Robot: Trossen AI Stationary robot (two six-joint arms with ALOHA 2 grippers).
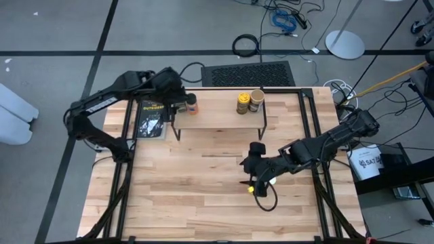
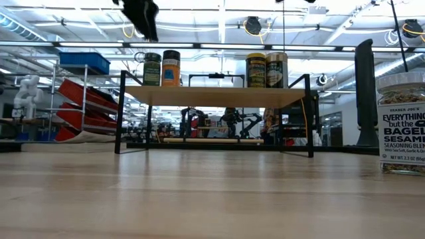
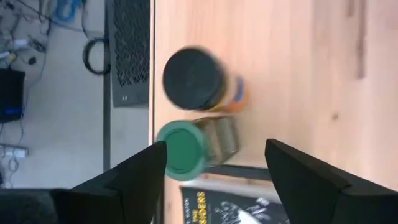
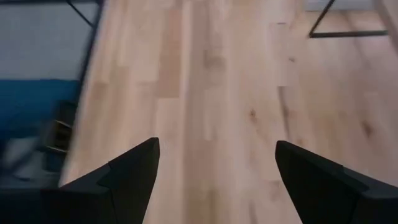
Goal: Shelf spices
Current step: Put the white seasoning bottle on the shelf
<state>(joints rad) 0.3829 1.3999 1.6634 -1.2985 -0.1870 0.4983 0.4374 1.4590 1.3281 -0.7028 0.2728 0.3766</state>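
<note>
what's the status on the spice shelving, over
Left gripper open above green-lid jar on shelf. Right gripper open, empty, over table. Four jars shelved; white-lid jar left. Nothing blocking.

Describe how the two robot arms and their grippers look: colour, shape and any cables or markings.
Both arms are dark, nearly black, built of slim jointed segments. The left gripper and the right gripper each end in two broad, flat, matte black fingers tapering to angled tips. A small yellow patch shows near the right gripper in the high view. No readable markings show.
</note>
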